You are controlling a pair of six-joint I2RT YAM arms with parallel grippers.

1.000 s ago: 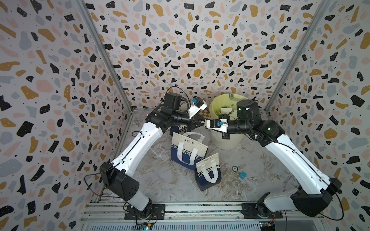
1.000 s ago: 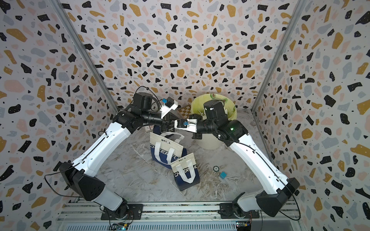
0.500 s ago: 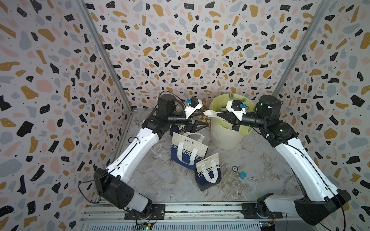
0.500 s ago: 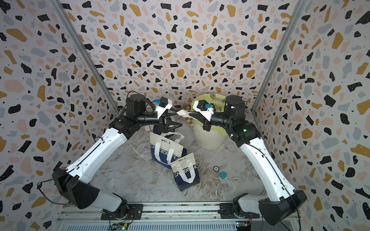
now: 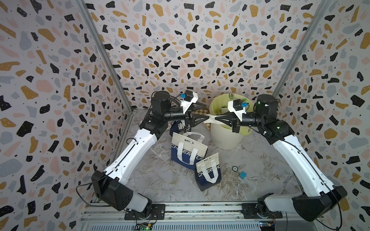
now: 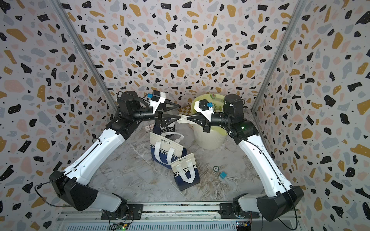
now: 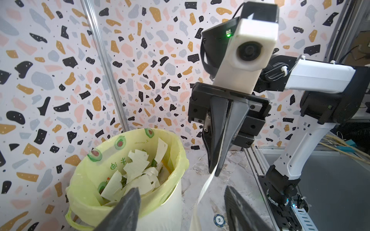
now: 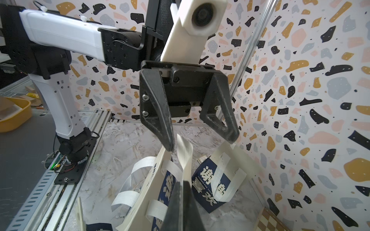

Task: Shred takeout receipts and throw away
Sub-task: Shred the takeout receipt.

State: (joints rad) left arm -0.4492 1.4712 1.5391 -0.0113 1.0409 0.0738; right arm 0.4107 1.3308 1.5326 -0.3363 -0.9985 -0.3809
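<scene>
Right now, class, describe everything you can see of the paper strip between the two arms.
The paper strip is thin, off-white, narrow and slightly twisted, held up in the air. The right end effector is shut on one end; the other end lies between the open fingers of the left end effector, not clamped.

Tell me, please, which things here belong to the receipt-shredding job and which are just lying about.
Job: receipt strip, held by right gripper; torn scraps; lined bin.
Lying about: tote bags; poker chip; blue block; checkered board.
</scene>
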